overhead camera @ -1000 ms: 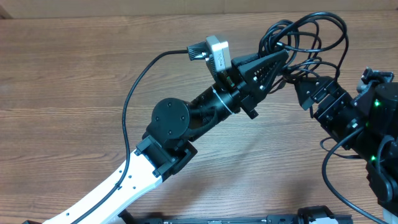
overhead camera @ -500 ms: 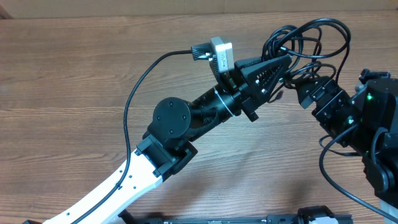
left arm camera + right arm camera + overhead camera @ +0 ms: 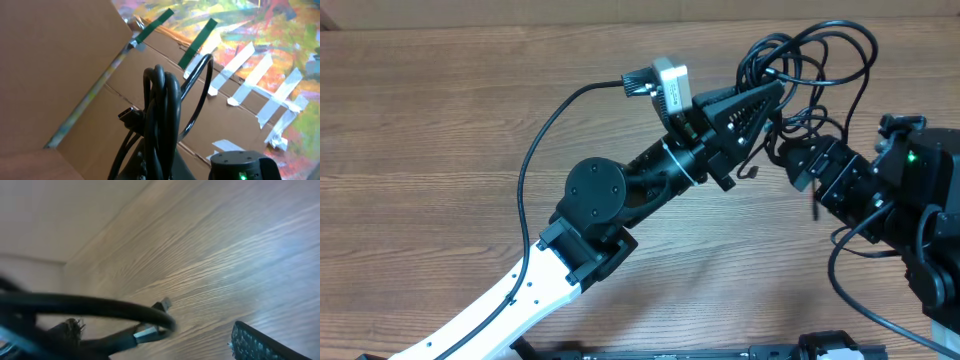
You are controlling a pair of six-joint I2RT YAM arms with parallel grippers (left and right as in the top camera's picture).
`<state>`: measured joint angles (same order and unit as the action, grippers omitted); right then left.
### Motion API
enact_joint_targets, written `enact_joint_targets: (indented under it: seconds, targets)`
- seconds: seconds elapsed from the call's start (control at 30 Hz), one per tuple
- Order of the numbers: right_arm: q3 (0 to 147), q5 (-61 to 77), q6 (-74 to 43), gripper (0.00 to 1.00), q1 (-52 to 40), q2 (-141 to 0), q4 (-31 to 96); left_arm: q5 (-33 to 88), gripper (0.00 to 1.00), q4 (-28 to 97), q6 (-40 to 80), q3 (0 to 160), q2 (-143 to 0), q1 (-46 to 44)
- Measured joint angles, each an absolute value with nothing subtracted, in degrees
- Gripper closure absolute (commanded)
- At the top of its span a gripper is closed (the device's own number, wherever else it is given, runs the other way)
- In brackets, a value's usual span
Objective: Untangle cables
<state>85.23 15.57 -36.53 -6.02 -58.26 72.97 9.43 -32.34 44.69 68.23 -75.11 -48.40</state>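
Overhead view.
- Desk (image 3: 440, 120): wood grain, bearing both arms.
- Left tool (image 3: 772, 95): reaches up and to the right. Its two tapered fingers are drawn together on the cables (image 3: 765, 60) and grip the bundle near one end.
- Cables: thin black cords in several tangled loops. They fan out beyond the left tool's tip, at the upper right of the desk.
- Right tool (image 3: 792, 160): just below and right of the left tool, pointing up and to the left toward the bundle. A strand or two hangs down close to its tip. From here I cannot tell how far it is open, or whether it has hold of a cord.
- Camera box (image 3: 670, 85): grey, on the left wrist. A thicker black wire (image 3: 535, 150) curves from it back along the arm.

Left wrist view.
- Cables (image 3: 161, 115): a tight sheaf of cords rising from the bottom middle, with one loop bowing out to the right.
- Cardboard (image 3: 60, 60): a wall behind, with green tape (image 3: 155, 25) and white tape (image 3: 245, 55).

Right wrist view.
- Cord: one thick, blurred strand crosses the lower left, close to the lens.
- Plug (image 3: 150, 332): small, hanging above the desk.
- Finger (image 3: 255, 344): one textured finger at the bottom right, apart from the plug. The tool's gap cannot be told.
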Motion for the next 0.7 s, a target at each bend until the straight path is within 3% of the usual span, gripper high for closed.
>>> enact_joint_targets:
  seconds: [0.37,0.5,0.7]
  targets:
    - [85.23,26.81,-28.21,0.06,-6.04,-58.46,71.16,7.84,0.96,-32.29,44.66,68.23,-75.11,-48.4]
    - [85.23,27.88,-26.98,0.09,-6.04,-58.46,71.13,7.84,0.96,-32.29,44.69,68.23,-75.11,-48.4]
    - [85.21,24.91,-29.1,0.06,-6.04,-58.46,69.28,7.7,0.96,-31.0,44.69,68.25,-75.11,-48.4]
